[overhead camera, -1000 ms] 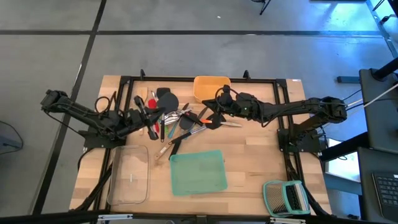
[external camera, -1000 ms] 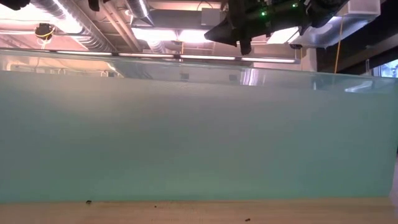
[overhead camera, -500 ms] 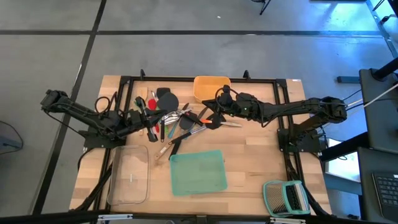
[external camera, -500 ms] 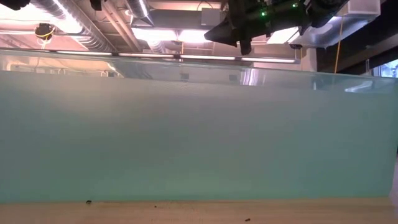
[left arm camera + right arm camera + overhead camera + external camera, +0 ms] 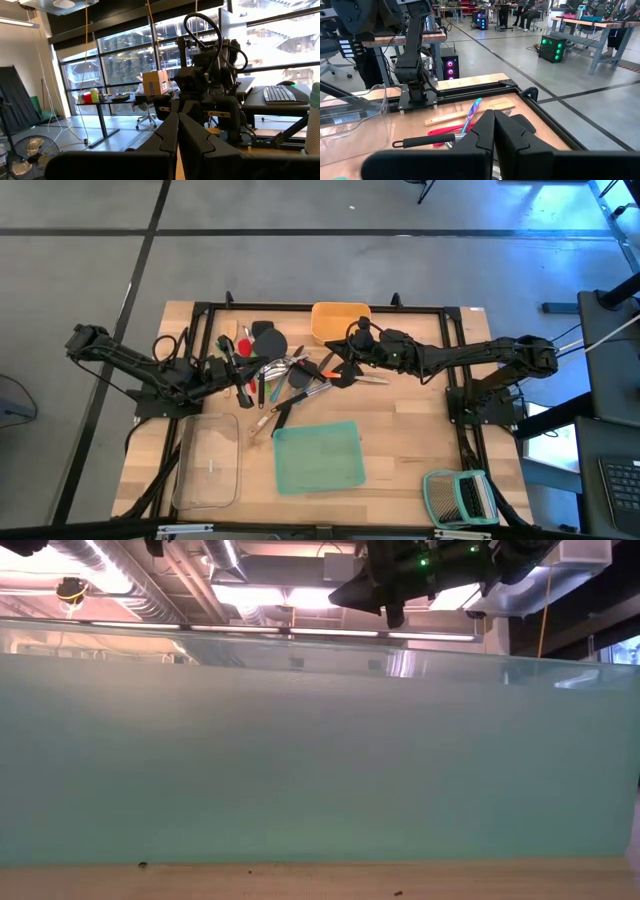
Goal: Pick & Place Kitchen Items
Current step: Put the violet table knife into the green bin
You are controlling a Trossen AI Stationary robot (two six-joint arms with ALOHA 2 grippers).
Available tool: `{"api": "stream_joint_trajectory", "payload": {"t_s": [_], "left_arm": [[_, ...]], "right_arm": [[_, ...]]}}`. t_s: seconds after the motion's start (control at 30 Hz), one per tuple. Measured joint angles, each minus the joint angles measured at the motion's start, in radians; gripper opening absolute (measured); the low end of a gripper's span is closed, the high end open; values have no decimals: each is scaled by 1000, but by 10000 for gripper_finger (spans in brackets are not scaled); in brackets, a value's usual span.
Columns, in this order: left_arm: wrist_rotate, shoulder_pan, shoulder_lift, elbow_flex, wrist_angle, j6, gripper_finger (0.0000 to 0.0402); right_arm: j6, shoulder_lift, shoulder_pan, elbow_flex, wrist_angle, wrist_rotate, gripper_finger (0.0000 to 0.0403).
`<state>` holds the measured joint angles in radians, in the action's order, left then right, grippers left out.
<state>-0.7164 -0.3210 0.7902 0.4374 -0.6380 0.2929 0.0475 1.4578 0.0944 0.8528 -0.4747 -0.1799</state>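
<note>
**Both grippers closed and empty over the utensil pile**

Grey concrete floor surrounds a wooden table (image 5: 400, 440) seen from above, edged by a black frame. Near the upper middle of the high view lies the heap of kitchen items (image 5: 278, 372): black spatulas, a slotted turner, red, green and blue handled tools, a pale wooden piece and some shiny cutlery, overlapping between the 2 arms. A yellow tray (image 5: 338, 321) sits just above the heap, touching the frame's top rail. Below the heap a teal tray (image 5: 316, 457) lies flat, and a clear tray (image 5: 208, 460) lies at the lower left of the table. A green-framed slatted rack (image 5: 459, 496) rests at the lower right corner.

From the picture's left, the left gripper (image 5: 237, 370) reaches to the heap's left edge, its fingers (image 5: 172, 131) pressed together with nothing between them. From the right, the right gripper (image 5: 337, 369) hangs at the heap's right edge, just below the yellow tray, fingers (image 5: 487, 131) likewise closed and empty. Beyond them, its wrist view shows a wooden stick, a red handle and an iridescent utensil (image 5: 471, 112) on the table.

Across the low view, a teal wall fills nearly everything.
</note>
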Motion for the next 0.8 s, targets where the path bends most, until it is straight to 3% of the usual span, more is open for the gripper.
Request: {"api": "stream_joint_trajectory", "payload": {"t_s": [0.13, 0.27, 0.43, 0.67, 0.8], "left_arm": [[16, 0, 0, 0, 0, -1, 4], [104, 0, 0, 0, 0, -2, 4], [382, 0, 0, 0, 0, -2, 4], [822, 0, 0, 0, 0, 6, 4], [911, 0, 0, 0, 0, 7, 4]], "right_arm": [[67, 0, -3, 0, -3, 59, 7], [77, 0, -4, 0, -28, 243, 7], [72, 0, -10, 0, -99, 471, 7], [39, 0, -48, 0, -169, 602, 7], [17, 0, -71, 0, -203, 657, 7]]}}
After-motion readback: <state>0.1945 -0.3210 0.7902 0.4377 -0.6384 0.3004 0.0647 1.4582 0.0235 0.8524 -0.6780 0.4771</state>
